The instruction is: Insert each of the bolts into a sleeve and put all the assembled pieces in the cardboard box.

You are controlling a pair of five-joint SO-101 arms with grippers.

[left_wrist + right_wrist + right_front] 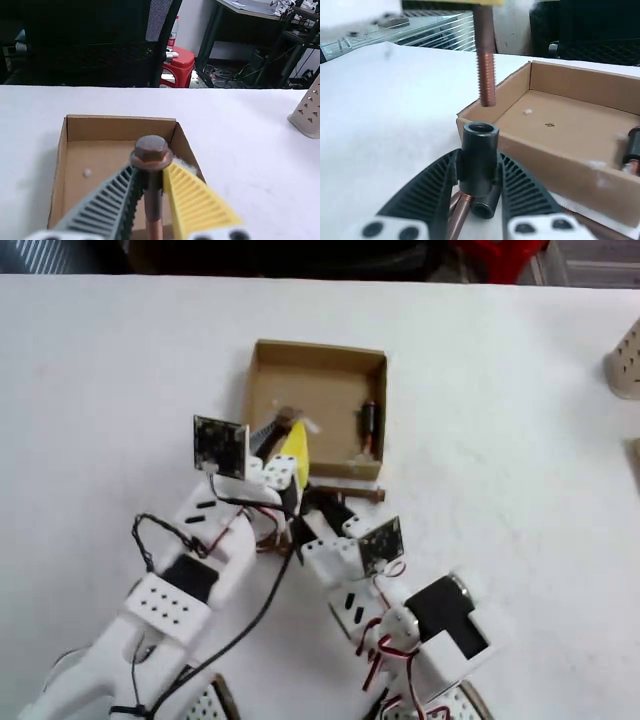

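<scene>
Over the white counter (500,390) by the brown cardboard box (318,348), the left claw (150,169) clamps a copper hex-head bolt (151,151) above the black cylindrical sleeve (480,136) gripped by the right claw (479,159).

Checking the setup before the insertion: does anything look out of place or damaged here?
Nothing looks damaged. The bolt in the left tool hangs upright over the sleeve clamped in the right tool. The only oddity is a small white speck on the cardboard box floor, a stray bit rather than a part.
</scene>
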